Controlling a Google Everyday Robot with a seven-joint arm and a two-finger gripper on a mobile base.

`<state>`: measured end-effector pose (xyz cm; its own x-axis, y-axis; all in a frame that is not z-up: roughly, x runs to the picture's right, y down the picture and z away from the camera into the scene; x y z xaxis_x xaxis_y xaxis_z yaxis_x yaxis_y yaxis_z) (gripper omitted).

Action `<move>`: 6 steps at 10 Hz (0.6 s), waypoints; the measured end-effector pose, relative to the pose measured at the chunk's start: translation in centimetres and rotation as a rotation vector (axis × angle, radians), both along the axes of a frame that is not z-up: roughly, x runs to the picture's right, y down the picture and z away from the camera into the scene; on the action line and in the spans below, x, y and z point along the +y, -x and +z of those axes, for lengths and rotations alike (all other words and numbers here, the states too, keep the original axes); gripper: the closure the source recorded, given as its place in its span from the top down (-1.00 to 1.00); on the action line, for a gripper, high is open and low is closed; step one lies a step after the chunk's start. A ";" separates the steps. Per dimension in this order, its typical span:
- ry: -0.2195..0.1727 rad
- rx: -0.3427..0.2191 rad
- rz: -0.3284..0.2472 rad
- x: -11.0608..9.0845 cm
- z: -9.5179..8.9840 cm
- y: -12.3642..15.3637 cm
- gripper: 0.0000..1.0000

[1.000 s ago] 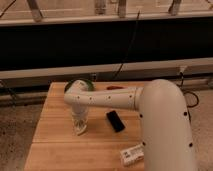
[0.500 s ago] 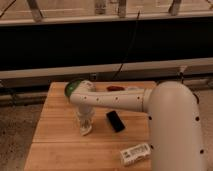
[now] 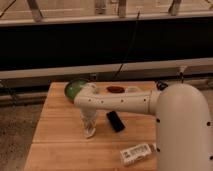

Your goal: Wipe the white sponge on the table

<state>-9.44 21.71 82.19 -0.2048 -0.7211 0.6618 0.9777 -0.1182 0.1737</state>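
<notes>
My gripper (image 3: 89,124) hangs straight down from the white arm (image 3: 120,101), which reaches left across the table (image 3: 55,135). It is shut on the white sponge (image 3: 90,133), a small off-white pad at its tip. The sponge rests against the light wooden tabletop, left of centre. The gripper hides the upper part of the sponge.
A black phone (image 3: 115,121) lies just right of the gripper. A white labelled bottle (image 3: 136,154) lies on its side near the front right. A green bowl (image 3: 75,88) and a brown object (image 3: 116,89) sit at the back edge. The robot's large white body (image 3: 183,130) covers the right side.
The gripper has slid to the right along the tabletop with the sponge under it, closer to the black phone. The arm is still bent over the table.
</notes>
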 end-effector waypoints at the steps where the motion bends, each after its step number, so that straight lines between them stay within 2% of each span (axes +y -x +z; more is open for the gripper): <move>1: 0.001 0.000 -0.001 0.3 -0.2 0.6 -1.00; 6: 0.011 0.016 0.025 1.6 -1.0 -0.3 -1.00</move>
<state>-9.14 23.31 81.15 -0.1758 -0.7189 0.6726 0.9830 -0.0915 0.1591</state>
